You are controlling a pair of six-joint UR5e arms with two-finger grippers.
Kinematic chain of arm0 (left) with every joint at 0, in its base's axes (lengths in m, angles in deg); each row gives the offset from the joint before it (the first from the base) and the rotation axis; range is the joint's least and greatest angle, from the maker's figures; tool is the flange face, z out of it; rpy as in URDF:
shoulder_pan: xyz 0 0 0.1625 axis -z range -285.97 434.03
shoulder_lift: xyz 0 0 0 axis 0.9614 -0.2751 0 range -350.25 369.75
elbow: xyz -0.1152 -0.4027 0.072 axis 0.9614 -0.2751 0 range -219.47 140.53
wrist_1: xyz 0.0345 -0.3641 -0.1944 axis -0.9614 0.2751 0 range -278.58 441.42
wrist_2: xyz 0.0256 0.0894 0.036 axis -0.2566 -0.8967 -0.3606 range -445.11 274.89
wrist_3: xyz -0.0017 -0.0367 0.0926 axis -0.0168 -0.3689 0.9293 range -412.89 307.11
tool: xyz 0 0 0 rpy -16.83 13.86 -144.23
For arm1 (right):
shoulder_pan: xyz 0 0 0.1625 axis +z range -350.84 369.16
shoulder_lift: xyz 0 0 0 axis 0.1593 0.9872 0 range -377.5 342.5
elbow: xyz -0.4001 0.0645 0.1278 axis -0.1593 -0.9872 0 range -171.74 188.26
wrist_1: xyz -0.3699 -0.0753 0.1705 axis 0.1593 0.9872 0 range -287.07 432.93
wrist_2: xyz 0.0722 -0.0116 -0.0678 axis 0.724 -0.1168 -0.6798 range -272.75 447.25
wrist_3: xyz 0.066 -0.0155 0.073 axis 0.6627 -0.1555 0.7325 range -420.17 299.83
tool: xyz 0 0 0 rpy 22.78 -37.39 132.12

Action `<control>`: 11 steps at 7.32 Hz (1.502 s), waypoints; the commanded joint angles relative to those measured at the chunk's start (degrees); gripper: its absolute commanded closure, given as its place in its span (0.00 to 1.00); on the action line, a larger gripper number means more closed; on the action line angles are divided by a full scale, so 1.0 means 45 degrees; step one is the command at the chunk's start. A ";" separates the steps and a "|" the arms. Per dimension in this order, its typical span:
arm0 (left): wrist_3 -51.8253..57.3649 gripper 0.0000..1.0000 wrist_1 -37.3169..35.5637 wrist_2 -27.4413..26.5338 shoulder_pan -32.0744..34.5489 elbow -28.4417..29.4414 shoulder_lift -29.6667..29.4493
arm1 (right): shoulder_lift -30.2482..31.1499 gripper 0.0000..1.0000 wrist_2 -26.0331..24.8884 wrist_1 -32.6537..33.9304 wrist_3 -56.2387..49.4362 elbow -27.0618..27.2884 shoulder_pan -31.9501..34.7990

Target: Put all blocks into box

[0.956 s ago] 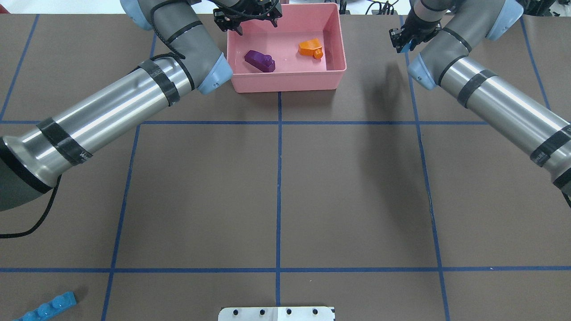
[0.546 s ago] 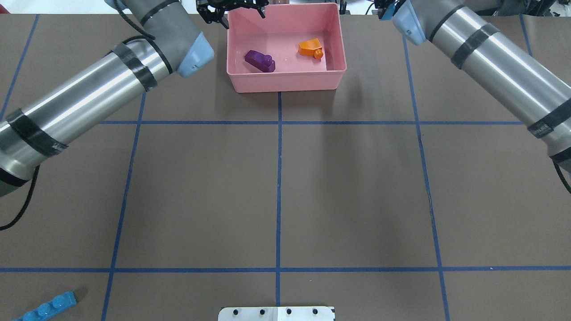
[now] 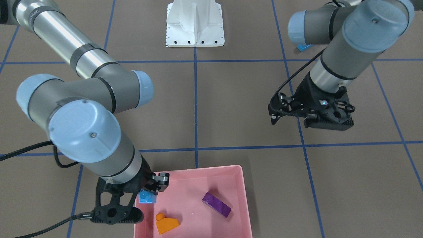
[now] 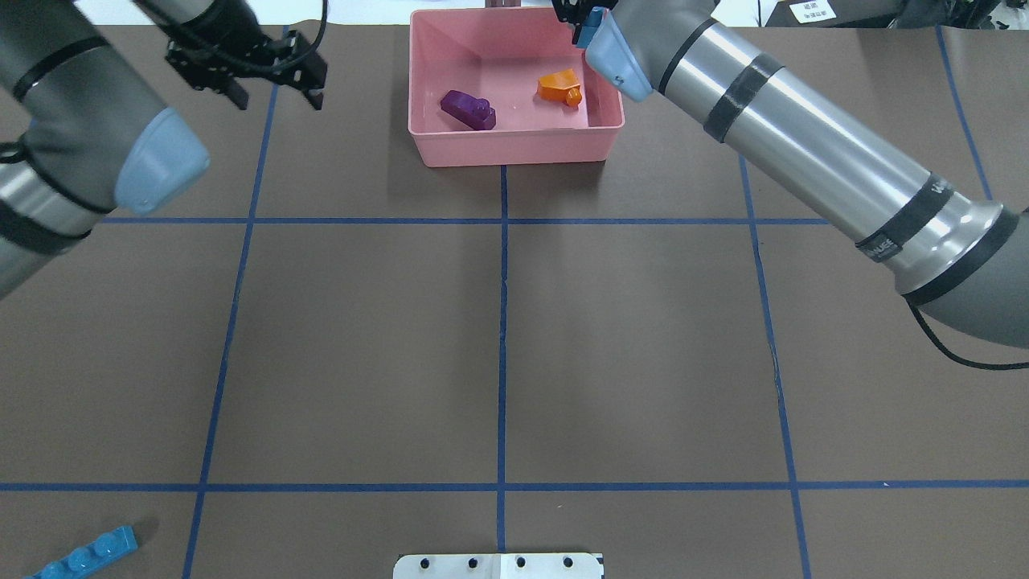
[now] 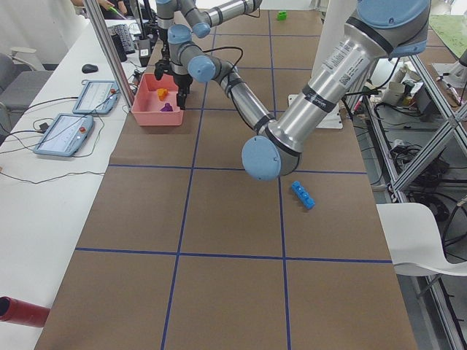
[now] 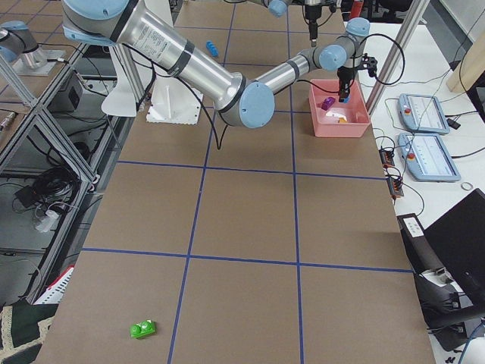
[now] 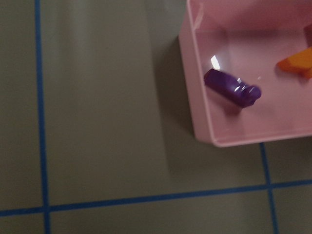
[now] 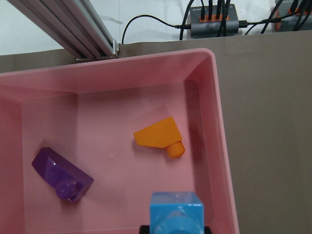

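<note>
The pink box (image 4: pixel 514 149) stands at the table's far middle, at the near middle in the front view (image 3: pixel 245 205). In it lie the purple block (image 4: pixel 468 109) (image 3: pixel 216 204) and the orange sloped block (image 4: pixel 559 86) (image 3: pixel 167 224). My right gripper (image 3: pixel 147 197) is shut on the small blue block (image 8: pixel 176 213), held above the box's right end near the orange block. My left gripper (image 4: pixel 276 92) is open and empty over the table, left of the box. The long blue block (image 4: pixel 84 555) lies at the near left corner. The small green block (image 6: pixel 142 328) lies far off at the table's right end.
The white robot base (image 4: pixel 498 565) sits at the near middle edge. Tablets (image 6: pixel 428 114) and cables lie on the white bench beyond the box. A red cylinder (image 5: pixel 22 310) lies off the table's left end.
My left gripper has moved left, away from the box, to over the bare table. My right arm has swung left and brought the small blue block over the box.
</note>
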 commanded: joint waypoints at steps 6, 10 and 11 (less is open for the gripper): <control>0.1420 0.00 0.5303 -0.3262 -0.5390 -0.6350 1.3174 | -0.0900 1.00 -0.3154 -0.2953 0.1572 -0.2608 -0.1097; -0.1878 0.00 0.6796 -0.4289 -1.0053 -0.6292 1.4211 | -0.0880 1.00 -0.3645 -0.3425 0.1572 -0.2902 -0.1351; -0.1960 0.00 0.6796 -0.4452 -1.0278 -0.6253 1.3998 | -0.0900 1.00 -0.3645 -0.3425 0.1572 -0.2883 -0.1371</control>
